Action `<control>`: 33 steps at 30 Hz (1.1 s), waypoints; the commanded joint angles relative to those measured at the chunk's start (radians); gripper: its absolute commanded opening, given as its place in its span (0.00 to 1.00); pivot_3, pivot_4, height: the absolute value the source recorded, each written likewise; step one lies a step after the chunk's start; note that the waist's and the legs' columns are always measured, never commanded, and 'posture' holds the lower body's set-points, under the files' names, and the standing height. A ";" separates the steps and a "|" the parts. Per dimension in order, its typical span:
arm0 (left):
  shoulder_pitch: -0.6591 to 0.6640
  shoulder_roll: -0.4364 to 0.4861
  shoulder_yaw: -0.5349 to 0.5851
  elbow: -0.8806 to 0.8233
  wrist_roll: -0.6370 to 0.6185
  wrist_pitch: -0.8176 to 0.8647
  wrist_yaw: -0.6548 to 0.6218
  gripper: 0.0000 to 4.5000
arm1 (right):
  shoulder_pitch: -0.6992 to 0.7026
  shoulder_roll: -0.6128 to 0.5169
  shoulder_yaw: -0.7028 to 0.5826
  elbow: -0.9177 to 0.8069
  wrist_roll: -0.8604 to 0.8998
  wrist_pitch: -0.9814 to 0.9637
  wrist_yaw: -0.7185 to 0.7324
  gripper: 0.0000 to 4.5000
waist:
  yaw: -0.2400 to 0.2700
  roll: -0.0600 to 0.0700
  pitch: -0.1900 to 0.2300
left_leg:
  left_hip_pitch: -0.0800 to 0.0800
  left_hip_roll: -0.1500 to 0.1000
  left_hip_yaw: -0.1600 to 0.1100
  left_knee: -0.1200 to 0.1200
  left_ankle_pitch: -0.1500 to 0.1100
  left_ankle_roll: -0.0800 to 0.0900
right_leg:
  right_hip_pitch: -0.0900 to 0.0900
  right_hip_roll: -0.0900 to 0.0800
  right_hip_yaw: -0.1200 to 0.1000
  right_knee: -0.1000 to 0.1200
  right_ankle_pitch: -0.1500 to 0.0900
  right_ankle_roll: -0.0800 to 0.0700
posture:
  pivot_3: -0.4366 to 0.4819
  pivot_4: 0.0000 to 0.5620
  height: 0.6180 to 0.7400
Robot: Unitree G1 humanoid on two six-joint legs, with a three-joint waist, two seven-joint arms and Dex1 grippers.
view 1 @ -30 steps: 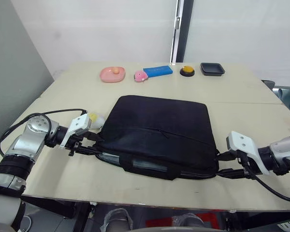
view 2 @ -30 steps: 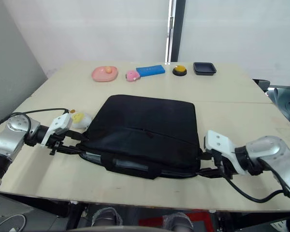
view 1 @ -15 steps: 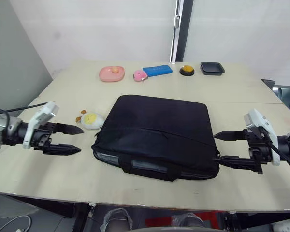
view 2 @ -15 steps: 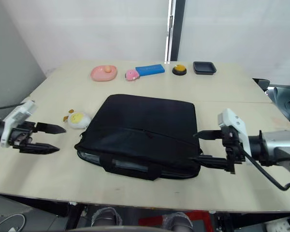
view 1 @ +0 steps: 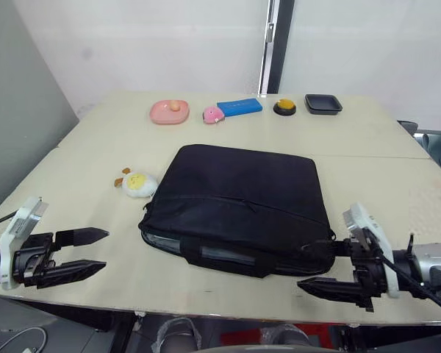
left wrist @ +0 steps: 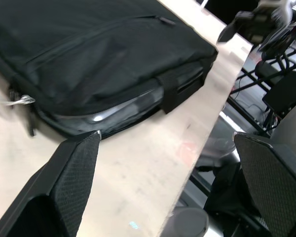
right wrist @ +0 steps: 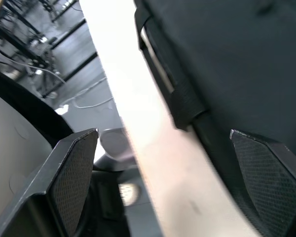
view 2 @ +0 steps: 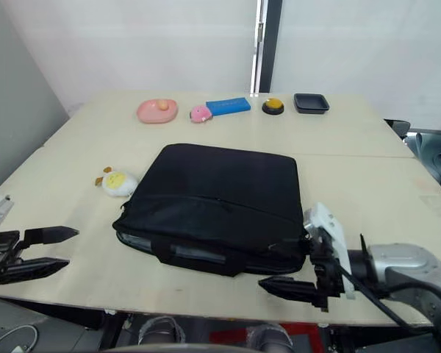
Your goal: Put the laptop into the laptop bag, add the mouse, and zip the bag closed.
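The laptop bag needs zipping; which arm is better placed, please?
Probably the left: the left gripper, open, faces the left corner of the bag, where a metal zipper pull seems to hang.

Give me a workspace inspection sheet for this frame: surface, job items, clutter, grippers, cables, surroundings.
Surface: pale wooden table, seam across it.
Job items: laptop bag lies flat mid-table; near edge gapes, a silvery edge, likely the laptop, shows inside. Mouse: nothing seen.
Clutter: white-and-yellow duck toy beside the bag's left side; along the far edge a pink dish, pink toy, blue block, orange-topped puck, black tray.
Grippers: left gripper open, empty, off the bag; right gripper open, empty, near the bag's right front corner.
Cables: black cable on the right arm.
Surroundings: white wall, dark vertical post behind.
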 commanded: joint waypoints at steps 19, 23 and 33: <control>-0.068 0.012 0.039 -0.184 -0.021 0.048 -0.002 1.00 | -0.071 0.133 0.189 0.028 -0.076 -0.018 -0.107 1.00 | -0.009 -0.001 -0.001 | 0.000 0.000 0.000 -0.002 0.000 0.000 | 0.000 0.001 0.000 0.000 0.000 0.001 | 0.48 0.27 1.00; -0.113 0.012 -0.014 -0.172 -0.010 0.047 0.004 1.00 | -0.073 0.175 0.218 0.012 -0.045 0.010 -0.167 1.00 | -0.008 -0.001 -0.001 | 0.000 0.000 0.000 -0.002 0.000 0.000 | 0.000 0.001 0.000 0.001 0.000 0.001 | 0.48 0.27 1.00; -0.243 0.005 -0.129 -0.126 0.012 0.046 0.011 1.00 | -0.101 0.227 0.217 -0.029 0.075 0.042 -0.237 1.00 | -0.006 0.000 -0.002 | 0.000 0.000 0.000 0.001 0.000 0.000 | 0.000 0.001 0.000 0.003 0.000 0.001 | 0.48 0.27 1.00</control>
